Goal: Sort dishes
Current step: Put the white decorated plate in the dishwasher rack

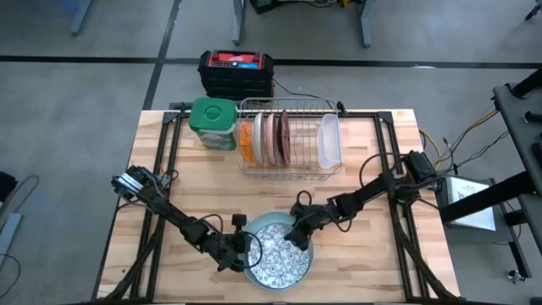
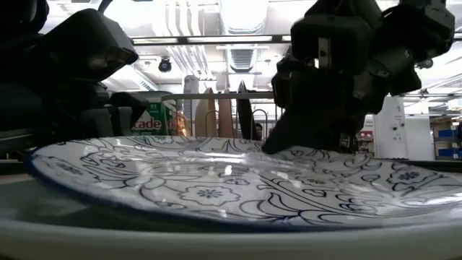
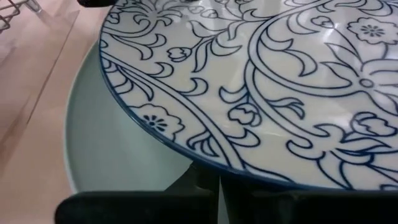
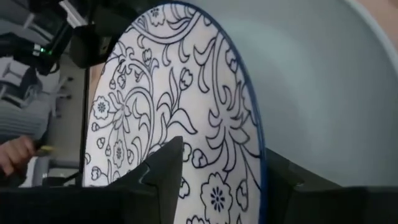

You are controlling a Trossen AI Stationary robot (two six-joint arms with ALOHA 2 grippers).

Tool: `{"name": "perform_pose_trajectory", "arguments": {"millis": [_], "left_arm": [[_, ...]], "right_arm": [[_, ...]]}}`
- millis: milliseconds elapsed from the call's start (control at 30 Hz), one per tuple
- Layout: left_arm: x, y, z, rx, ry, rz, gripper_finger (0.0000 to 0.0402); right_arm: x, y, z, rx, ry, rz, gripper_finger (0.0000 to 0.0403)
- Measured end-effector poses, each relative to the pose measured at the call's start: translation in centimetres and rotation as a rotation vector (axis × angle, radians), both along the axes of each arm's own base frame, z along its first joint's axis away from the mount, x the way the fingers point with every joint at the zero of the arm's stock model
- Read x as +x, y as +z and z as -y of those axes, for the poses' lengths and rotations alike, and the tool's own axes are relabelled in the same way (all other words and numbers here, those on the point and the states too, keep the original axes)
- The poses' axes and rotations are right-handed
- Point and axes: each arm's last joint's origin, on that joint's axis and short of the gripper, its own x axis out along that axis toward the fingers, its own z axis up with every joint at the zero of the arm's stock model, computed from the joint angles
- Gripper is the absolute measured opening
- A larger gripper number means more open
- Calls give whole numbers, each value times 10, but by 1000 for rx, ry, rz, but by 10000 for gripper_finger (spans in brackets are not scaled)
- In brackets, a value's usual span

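Patterned plate [image 1: 275, 254] atop light blue plate [image 3: 112, 149]; rack [image 1: 288, 135], jar [image 1: 212, 123] behind.

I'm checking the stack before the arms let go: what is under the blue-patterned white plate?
A larger light blue plate lies under the patterned plate, its rim showing around the edge. Its middle is covered, so anything between them cannot be seen.

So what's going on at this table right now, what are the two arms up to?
Both arms are over a stack at the table's front edge: a white plate with blue floral pattern lying on a larger light blue plate. The right end effector is at the patterned plate's far rim, fingers straddling the edge and parted. The left end effector is at its left rim. Behind, a wire dish rack holds several plates upright.
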Motion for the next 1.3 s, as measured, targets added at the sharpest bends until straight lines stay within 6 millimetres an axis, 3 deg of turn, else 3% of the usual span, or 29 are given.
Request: {"name": "perform_pose_trajectory", "arguments": {"millis": [167,400,1300], "left_arm": [[0,0,0,1,2,0,0],[-1,0,-1,24,16,1,0],[-15,40,-11,13,49,-38,0]], "right_arm": [[1,-2,3,-51,33,13,124],[4,2,7,-67,56,57,16],[-6,59,15,-312,180,251,0]]}}
